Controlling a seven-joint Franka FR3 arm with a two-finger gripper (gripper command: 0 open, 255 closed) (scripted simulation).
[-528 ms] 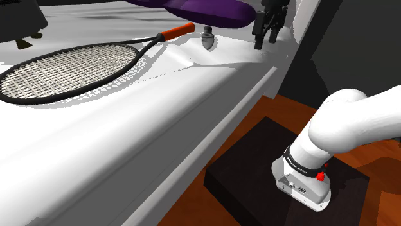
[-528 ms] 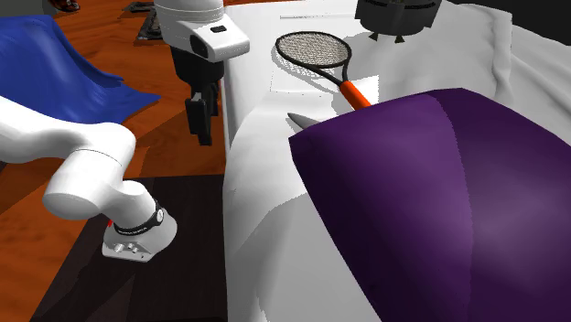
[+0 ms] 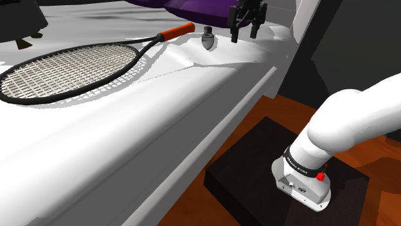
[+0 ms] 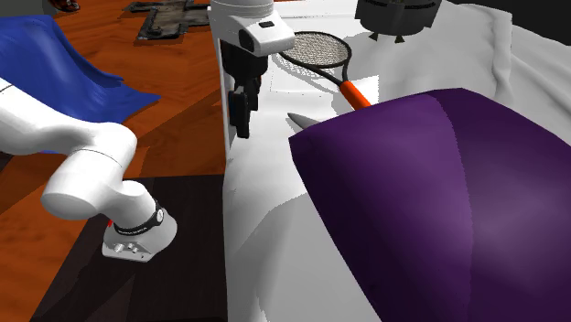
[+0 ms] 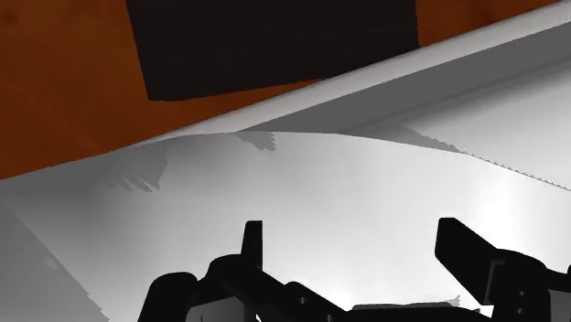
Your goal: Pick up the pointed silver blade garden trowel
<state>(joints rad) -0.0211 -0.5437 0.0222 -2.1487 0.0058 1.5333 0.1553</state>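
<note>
The black gripper (image 3: 245,35) is seen with its two fingers spread apart, and nothing is pinched between them. It is held above the white bed (image 3: 193,115), close to the bed's edge. The trowel (image 3: 208,41) is found just beside it, between the gripper and the orange grip of the racket (image 3: 71,70). The pointed silver blade lies out on the sheet, and most of the handle is hidden under the purple cushion (image 4: 439,201). A few things could probably go wrong. The blade looks thin and smooth, so it might slip out when it is squeezed. The sheet looks soft, so the fingers could be pushed down into it and some cloth could be pinched too. The cushion may press on the hidden part, so the trowel could be tugged loose when it is lifted. The racket's grip is near and could be bumped. The bed is covered by a white, wrinkled sheet. An orange-brown wood floor (image 4: 174,119) is seen beside it, and a blue cloth (image 4: 46,64) is spread there. The arm's dark stand (image 3: 257,167) is set right next to the bed.
</note>
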